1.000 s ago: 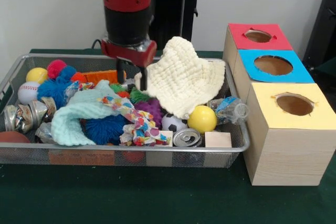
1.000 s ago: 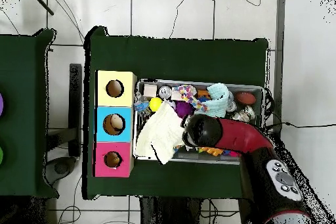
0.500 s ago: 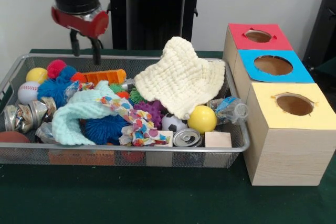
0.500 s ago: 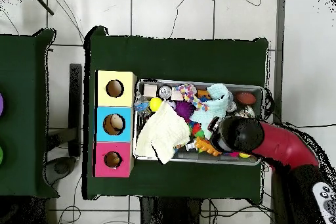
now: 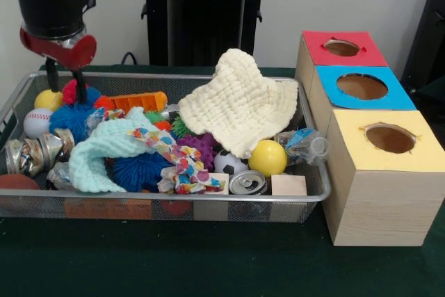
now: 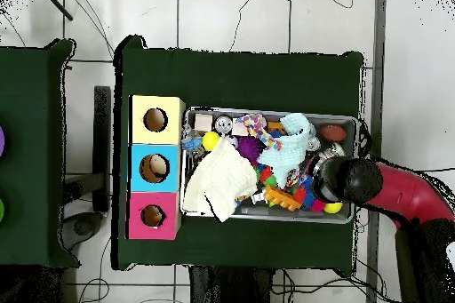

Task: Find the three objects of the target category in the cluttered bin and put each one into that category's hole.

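Bin [image 5: 314, 196] at table centre, beside three holed boxes [image 5: 379, 172], crammed with clutter. Gripper [image 5: 67, 81] empty, fingers parted, above pink pompom [image 5: 74, 90] at far corner. Search step; next: descend, pinch target.

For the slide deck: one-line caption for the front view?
Sawyer gripper hovers over the far corner of the cluttered wire-mesh bin, above a pink pom-pom, beside three colour-topped wooden boxes.

I see the red and black arm drop in at eleven o'clock of the front view, wrist vertical, with the gripper [image 5: 66, 80] [image 6: 327, 180] pointing straight down (fingers fully parted, nothing between them).
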### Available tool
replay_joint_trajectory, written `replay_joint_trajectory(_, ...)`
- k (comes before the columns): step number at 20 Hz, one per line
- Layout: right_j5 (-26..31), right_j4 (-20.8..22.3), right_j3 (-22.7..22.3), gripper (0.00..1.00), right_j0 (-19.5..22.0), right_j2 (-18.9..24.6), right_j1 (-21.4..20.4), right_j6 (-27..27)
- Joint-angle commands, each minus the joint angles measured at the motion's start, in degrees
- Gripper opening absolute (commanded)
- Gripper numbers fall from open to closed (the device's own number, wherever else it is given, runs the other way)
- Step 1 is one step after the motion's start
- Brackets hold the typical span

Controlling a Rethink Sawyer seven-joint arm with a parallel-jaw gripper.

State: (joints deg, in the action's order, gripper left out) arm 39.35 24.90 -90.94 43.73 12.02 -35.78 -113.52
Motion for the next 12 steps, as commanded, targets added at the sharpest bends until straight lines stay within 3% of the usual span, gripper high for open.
replay_joint_trajectory(1,-2.01,9.1,5.66,1.0,2.87,7.58,8.84,19.89)
replay_joint_trajectory(12,-3.03,16.4,8.44,1.0,6.7,10.25,16.21,19.84)
